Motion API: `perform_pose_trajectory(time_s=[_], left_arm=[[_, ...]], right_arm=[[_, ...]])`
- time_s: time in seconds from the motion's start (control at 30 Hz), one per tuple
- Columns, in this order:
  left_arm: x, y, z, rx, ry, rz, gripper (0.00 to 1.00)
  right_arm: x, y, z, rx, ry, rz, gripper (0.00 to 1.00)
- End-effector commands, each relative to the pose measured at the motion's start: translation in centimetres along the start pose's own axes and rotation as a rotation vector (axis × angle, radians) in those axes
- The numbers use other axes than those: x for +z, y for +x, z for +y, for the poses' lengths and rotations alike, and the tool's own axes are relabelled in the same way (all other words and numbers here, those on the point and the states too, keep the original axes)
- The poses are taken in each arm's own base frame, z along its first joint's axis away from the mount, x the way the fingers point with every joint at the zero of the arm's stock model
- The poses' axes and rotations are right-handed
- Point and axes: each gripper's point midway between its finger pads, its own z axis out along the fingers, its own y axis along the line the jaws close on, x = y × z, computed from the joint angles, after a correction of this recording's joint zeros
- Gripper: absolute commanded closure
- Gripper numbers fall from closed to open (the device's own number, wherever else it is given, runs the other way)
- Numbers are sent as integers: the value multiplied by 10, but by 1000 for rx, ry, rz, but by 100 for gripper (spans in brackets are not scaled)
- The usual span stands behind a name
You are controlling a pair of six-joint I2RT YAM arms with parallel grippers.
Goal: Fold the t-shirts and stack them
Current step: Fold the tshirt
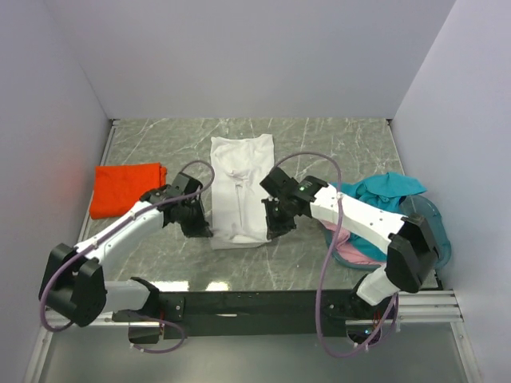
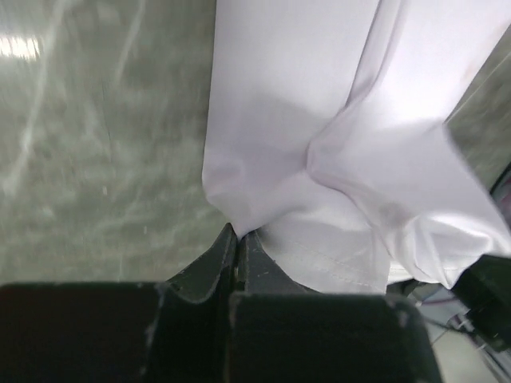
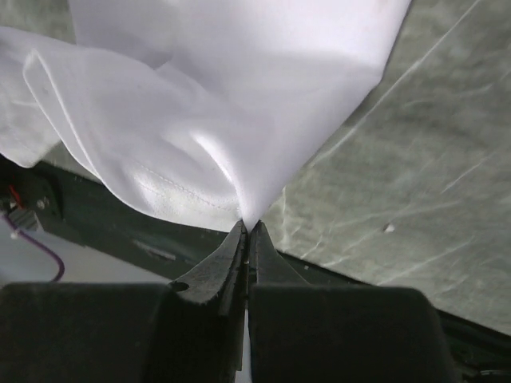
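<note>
Flat shirt (image 1: 239,171) lies centre, folded shirt (image 1: 126,189) left (basket (image 1: 436,214) right).

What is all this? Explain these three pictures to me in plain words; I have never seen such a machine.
These are two robot arms bolted to the near edge of a marbled table. The wide picture looks down from above and behind them; the other two come from a camera on each wrist, showing its own dark fingers at the bottom. A white t-shirt, folded into a long strip, lies in the middle. The left gripper and right gripper are each pinched shut on its near end. A folded orange t-shirt lies at the left. At the right, a teal t-shirt and a pink t-shirt spill from a see-through basket.
</note>
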Motion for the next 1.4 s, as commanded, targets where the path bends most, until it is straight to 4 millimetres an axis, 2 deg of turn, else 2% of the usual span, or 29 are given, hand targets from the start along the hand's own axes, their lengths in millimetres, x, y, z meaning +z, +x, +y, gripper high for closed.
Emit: perform_pose_trajectory(time_s=[0.0,0.43,0.53,0.57,0.6,0.73,0.77,0.83,0.87,0.9,0.97,1.1,1.2,1.23,1.3,1.37], left_arm=[[-3,-46,-25,46,91,-100,100],[26,-138,-63,65,173,-155,100],[34,-159,-68,70,174,-163,100],[36,-166,-68,73,172,-169,100],[43,-172,-63,59,160,-162,100],[44,-202,-68,45,188,-188,100],[46,-206,-69,45,195,-188,100],[53,-217,-67,29,202,-183,100],[55,-219,-69,28,215,-174,100],[61,-225,-68,21,214,-172,100],[65,-229,-68,18,220,-164,100],[77,-242,-68,12,238,-159,100],[83,-246,-65,9,228,-151,94],[84,-248,-63,9,223,-155,85],[85,-250,-61,2,224,-159,73],[84,-253,-60,-4,228,-169,64]], right_arm=[[4,-30,-6,-13,40,-58,100],[21,-135,-22,-9,93,-202,100],[23,-160,-26,-6,102,-228,100],[28,-164,-29,-7,113,-222,100],[25,-176,-29,-4,108,-244,100],[28,-203,-34,2,122,-273,100],[35,-207,-38,4,131,-263,100],[31,-223,-39,11,125,-293,100],[40,-226,-43,12,136,-277,100],[37,-235,-42,15,133,-290,100],[48,-241,-49,16,145,-277,100],[56,-258,-51,18,143,-290,100],[65,-263,-58,25,156,-277,100],[67,-264,-59,25,158,-274,100],[71,-265,-62,30,160,-274,99],[73,-266,-61,24,151,-268,82]])
